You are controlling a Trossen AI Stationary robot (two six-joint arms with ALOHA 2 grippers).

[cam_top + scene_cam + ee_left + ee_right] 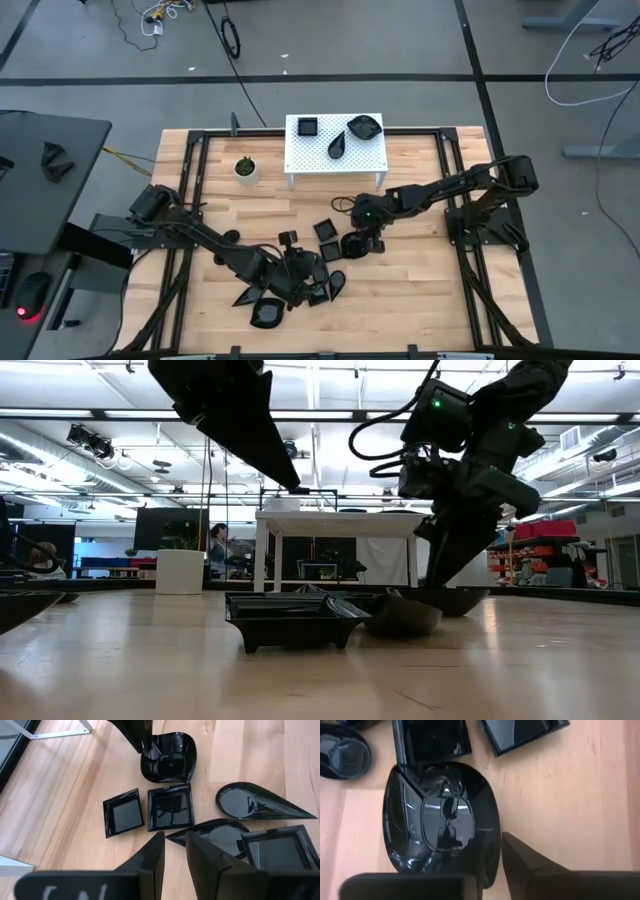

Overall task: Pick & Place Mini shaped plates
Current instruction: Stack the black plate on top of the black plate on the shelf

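Several glossy black mini shaped plates lie on the wooden table's near middle (300,285). Squares (170,807) and teardrops (255,802) show in the left wrist view. My right gripper (358,240) is down at a rounded leaf-shaped plate (440,820), closing on its rim, and that plate rests on the table (455,600). My left gripper (300,272) hangs above the cluster, clear of it (298,487). Its fingers (175,837) are open by a narrow gap and hold nothing. My right gripper (492,865) straddles the rounded plate's rim (492,845), not gripping it yet, one finger inside the bowl and one finger (530,865) outside on the table side. It comes steeply from above. The plate's underside sits on the table.
The white perforated stand (300,150) at the far middle carries three black plates: a square (307,126), a teardrop (337,146) and a leaf shape (364,126). A small white plant pot (245,168) stands left of it. A person (215,545) shows far behind the table.
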